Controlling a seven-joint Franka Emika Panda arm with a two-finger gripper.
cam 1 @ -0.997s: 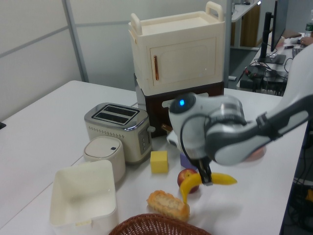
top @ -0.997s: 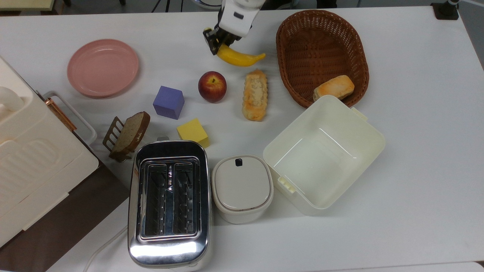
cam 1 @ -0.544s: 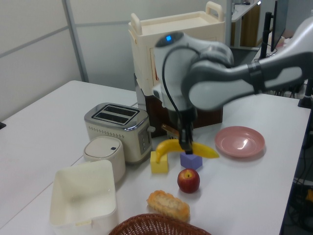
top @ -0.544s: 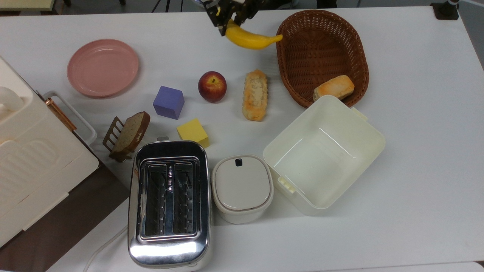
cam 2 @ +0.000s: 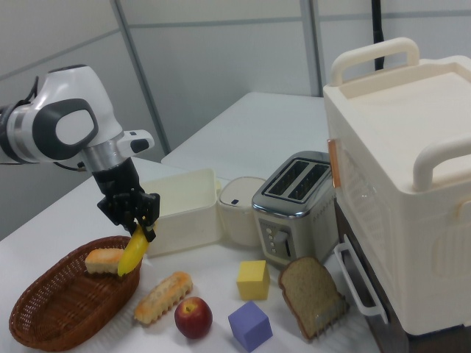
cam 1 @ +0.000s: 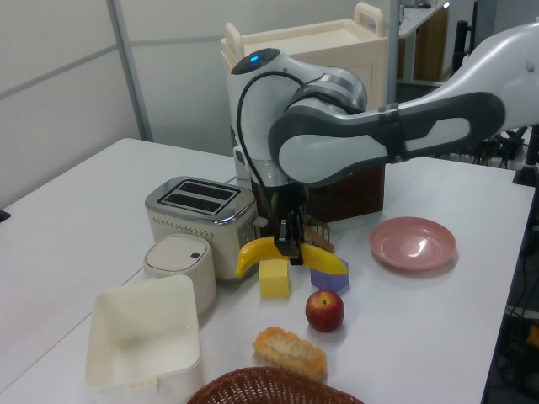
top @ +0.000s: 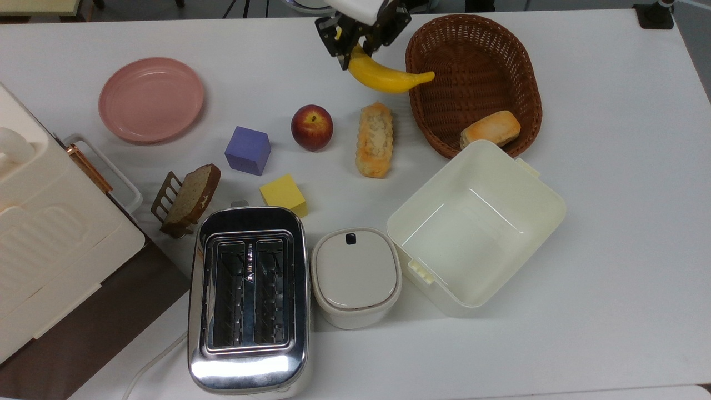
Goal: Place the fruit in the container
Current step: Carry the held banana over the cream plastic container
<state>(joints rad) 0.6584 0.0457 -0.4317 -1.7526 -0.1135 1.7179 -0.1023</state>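
1. White surface (top: 611, 222), cluttered with kitchen props.
2. Claw (top: 360, 45) closed on the middle of the banana (top: 389, 79), held in the air off the surface.
3. Banana's long axis runs toward the top view's right, free tip over the wicker basket (top: 489, 50) rim.
4. Cream container (top: 533, 183) sits well apart, beside the basket, empty.
5. Apple (top: 312, 126) and bread stick (top: 374, 140) lie near, below the banana in the top view.

The gripper (top: 355, 45) is held above the desk's far edge, pointed downward, fingers clamped on the banana (top: 389, 79).
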